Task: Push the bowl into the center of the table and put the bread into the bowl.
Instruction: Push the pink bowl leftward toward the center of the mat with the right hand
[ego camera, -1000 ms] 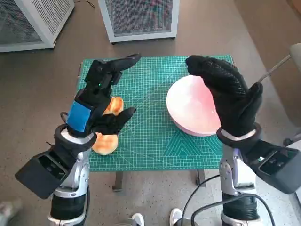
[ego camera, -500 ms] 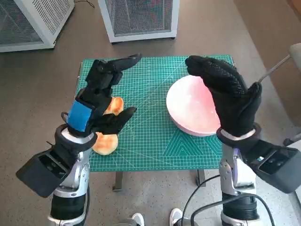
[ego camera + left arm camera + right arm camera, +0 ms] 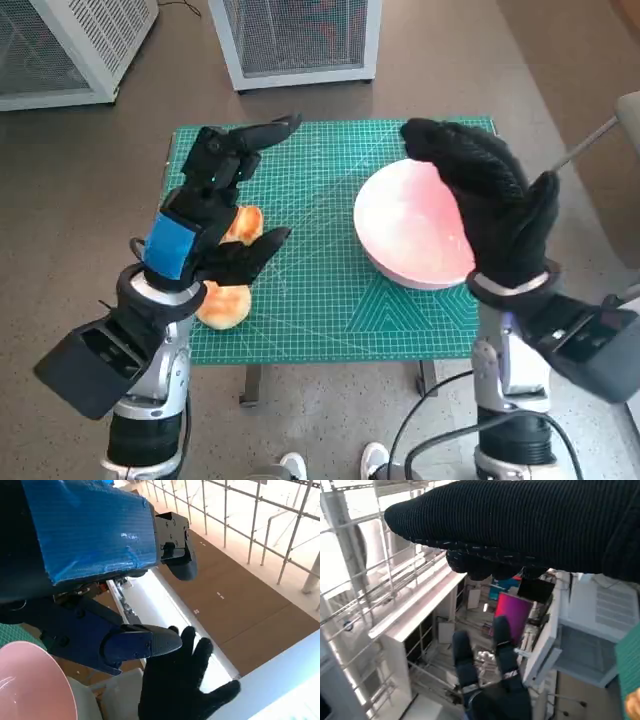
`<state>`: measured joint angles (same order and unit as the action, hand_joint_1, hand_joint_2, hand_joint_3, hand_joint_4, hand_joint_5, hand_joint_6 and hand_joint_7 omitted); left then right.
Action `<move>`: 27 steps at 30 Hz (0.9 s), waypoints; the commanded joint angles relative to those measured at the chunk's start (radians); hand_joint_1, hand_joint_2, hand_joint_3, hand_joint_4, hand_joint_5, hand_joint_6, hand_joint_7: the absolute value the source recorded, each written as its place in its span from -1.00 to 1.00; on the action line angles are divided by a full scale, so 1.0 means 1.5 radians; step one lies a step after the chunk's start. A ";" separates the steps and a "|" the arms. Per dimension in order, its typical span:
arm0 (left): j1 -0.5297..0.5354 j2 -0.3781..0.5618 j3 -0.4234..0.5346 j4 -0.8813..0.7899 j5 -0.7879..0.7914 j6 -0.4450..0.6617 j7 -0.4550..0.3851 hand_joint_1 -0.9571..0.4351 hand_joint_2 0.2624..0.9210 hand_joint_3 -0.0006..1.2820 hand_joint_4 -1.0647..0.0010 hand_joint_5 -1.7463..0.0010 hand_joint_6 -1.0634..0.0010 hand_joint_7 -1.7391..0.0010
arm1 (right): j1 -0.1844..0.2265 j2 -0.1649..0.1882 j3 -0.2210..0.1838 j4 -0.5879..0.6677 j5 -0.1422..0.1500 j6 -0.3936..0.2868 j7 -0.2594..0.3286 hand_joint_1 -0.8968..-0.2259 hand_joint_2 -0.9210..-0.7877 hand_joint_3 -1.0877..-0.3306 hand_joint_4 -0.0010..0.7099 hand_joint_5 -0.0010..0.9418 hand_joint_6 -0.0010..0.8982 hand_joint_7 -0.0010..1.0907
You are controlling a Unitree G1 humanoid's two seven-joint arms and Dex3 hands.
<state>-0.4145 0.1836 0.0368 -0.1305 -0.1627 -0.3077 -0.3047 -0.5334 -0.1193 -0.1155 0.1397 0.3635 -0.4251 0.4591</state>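
Note:
A pink bowl (image 3: 405, 233) sits on the right side of the green mat (image 3: 320, 270), its rim (image 3: 30, 680) also showing in the left wrist view. Two pieces of golden bread (image 3: 232, 300) lie at the mat's left, partly hidden under my left hand (image 3: 210, 205). That hand hovers above the bread, fingers spread, holding nothing. My right hand (image 3: 490, 200) is raised over the bowl's right part, fingers apart and empty; its glove (image 3: 182, 690) shows in the left wrist view. My left hand (image 3: 485, 680) appears in the right wrist view.
The small table ends close around the green mat, with brown floor on all sides. Two white mesh cabinets (image 3: 295, 40) stand beyond the far edge. A white chair part (image 3: 625, 115) is at the right. Shoes (image 3: 330, 465) show near the table's front.
My right hand has drifted slightly to the right over the bowl. The left hand, bowl and bread have not moved.

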 commanded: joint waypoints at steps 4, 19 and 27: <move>-0.003 0.001 0.003 -0.001 -0.004 -0.005 -0.002 -0.27 0.99 -0.31 1.00 0.21 1.00 -0.06 | -0.014 -0.016 -0.042 0.080 0.010 -0.036 0.005 0.58 -1.00 0.68 0.38 -0.86 -0.69 0.28; -0.003 -0.001 0.004 0.007 -0.007 -0.007 -0.003 -0.28 1.00 -0.32 1.00 0.21 1.00 -0.06 | -0.085 -0.048 -0.122 0.312 -0.010 -0.108 -0.036 0.60 -1.00 0.62 0.41 -0.93 -0.62 0.14; -0.003 -0.004 0.003 0.011 -0.007 -0.010 -0.003 -0.28 1.00 -0.32 1.00 0.21 1.00 -0.06 | -0.133 -0.062 -0.148 0.463 -0.022 -0.126 -0.076 0.65 -1.00 0.54 0.40 -0.95 -0.63 0.10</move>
<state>-0.4147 0.1827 0.0403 -0.1228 -0.1637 -0.3110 -0.3071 -0.7200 -0.2022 -0.3226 0.7458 0.3460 -0.6152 0.3731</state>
